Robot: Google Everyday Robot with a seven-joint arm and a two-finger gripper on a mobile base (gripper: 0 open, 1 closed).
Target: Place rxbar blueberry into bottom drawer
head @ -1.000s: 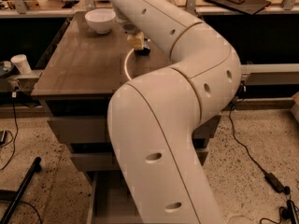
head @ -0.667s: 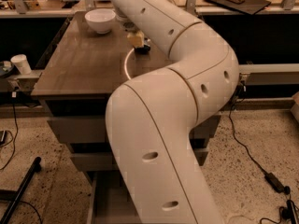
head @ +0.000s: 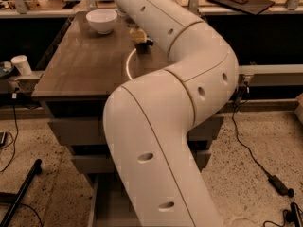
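My white arm fills the middle of the camera view and reaches over the brown countertop [head: 80, 63]. The gripper [head: 143, 45] is at the far middle of the counter, mostly hidden behind the arm; only a dark part and a yellowish bit show there. The rxbar blueberry is hidden or out of view. The bottom drawer [head: 105, 206] shows as a grey tray pulled out low at the cabinet's foot, mostly covered by my arm.
A white bowl [head: 102, 20] stands at the counter's far left. A white cup [head: 21, 64] sits on a ledge to the left. The two upper drawers [head: 71, 131] are shut. A black stand leg [head: 19, 197] lies lower left, and cables [head: 279, 186] lie on the floor at right.
The arm's big lower link has shifted very slightly to the left. The bowl and counter items have not moved.
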